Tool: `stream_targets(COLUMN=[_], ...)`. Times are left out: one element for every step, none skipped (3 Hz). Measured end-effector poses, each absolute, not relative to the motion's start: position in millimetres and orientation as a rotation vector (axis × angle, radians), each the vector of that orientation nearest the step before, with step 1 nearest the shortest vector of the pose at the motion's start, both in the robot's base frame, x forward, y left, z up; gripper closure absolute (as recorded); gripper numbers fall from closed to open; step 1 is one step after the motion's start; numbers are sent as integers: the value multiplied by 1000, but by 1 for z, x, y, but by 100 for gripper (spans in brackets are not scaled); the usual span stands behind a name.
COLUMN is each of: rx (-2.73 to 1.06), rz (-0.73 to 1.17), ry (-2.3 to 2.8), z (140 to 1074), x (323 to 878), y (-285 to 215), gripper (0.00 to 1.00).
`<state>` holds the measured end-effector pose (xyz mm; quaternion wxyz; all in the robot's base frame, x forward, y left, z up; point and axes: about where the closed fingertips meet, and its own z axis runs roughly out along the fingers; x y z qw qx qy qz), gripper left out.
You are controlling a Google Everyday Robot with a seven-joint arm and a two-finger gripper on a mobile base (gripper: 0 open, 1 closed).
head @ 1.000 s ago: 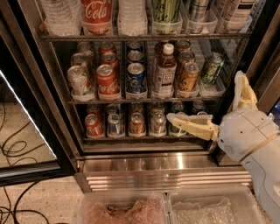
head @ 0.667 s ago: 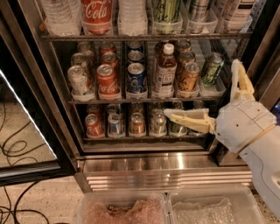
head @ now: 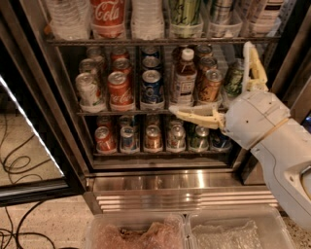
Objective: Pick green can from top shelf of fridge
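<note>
The fridge [head: 29, 73] stands open, with a ribbed steel base [head: 180, 194]. On the top shelf [head: 160, 41] the green can [head: 184, 14] is pale with dark streaks. It stands in a clear tray between a clear bottle [head: 146, 17] and a silver can [head: 223, 12]; its lid is cut off by the frame. My gripper [head: 210, 78] is open and empty in front of the middle and lower racks, right of centre. One finger [head: 194, 115] points left and the other finger [head: 253, 65] points up. The gripper is well below the green can.
A Coca-Cola can [head: 108, 14] and a water bottle [head: 68, 19] share the top shelf. The middle rack holds soda cans and a brown bottle [head: 184, 78]. The lower rack holds short cans [head: 153, 137]. The open glass door [head: 29, 146] is at left, with cables [head: 19, 165] on the floor. Clear plastic bins [head: 184, 233] sit in front.
My gripper and arm have risen and shifted slightly left, from the lower rack's level toward the middle rack. The fingers stay spread. The drinks have not moved.
</note>
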<state>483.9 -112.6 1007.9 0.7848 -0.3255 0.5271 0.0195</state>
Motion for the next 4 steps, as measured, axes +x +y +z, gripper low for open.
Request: stream_targets(rx=[-673, -617, -544, -545], rz=[45, 45, 70, 70], ry=[1084, 1021, 1034, 1034], z=[1015, 1022, 1013, 1013], x=[493, 502, 509, 509], y=[-102, -90, -111, -110], gripper=[0, 0, 0, 0])
